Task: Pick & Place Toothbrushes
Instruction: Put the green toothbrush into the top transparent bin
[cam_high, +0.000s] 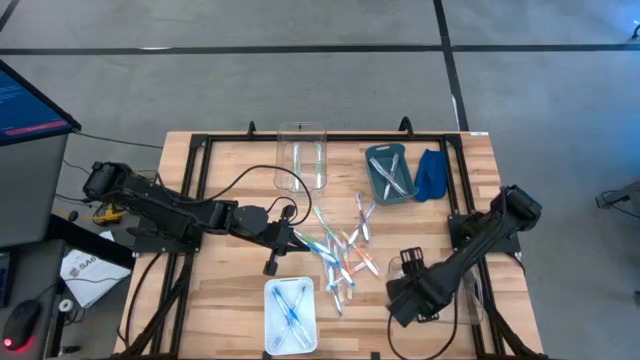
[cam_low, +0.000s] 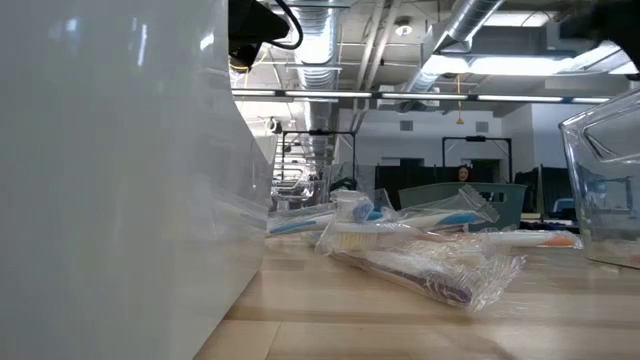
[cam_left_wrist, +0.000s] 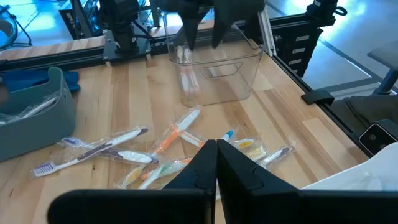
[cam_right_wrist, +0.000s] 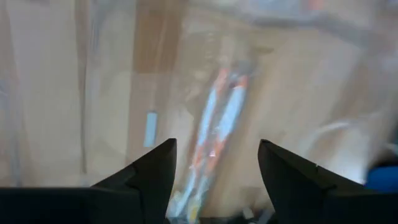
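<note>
Several wrapped toothbrushes (cam_high: 340, 255) lie in a loose pile mid-table, also seen in the left wrist view (cam_left_wrist: 155, 149) and the low view (cam_low: 420, 250). My left gripper (cam_high: 292, 240) is shut with nothing in it, and its fingertips (cam_left_wrist: 216, 149) hang just left of the pile. My right gripper (cam_right_wrist: 216, 162) stands open, pointing down over a clear bin (cam_high: 462, 300) at the near right. Orange toothbrushes (cam_right_wrist: 217, 124) lie on that bin's floor, below the fingers and apart from them. The left wrist view shows the right gripper (cam_left_wrist: 202, 34) above the bin (cam_left_wrist: 214, 74).
A second clear bin (cam_high: 300, 155) holding green toothbrushes stands at the far side. A grey-blue bin (cam_high: 390, 175) with toothbrushes stands beside a blue cloth (cam_high: 432, 172). A white tray (cam_high: 290, 310) with blue toothbrushes sits at the near edge. A black frame (cam_high: 200, 150) rims the table.
</note>
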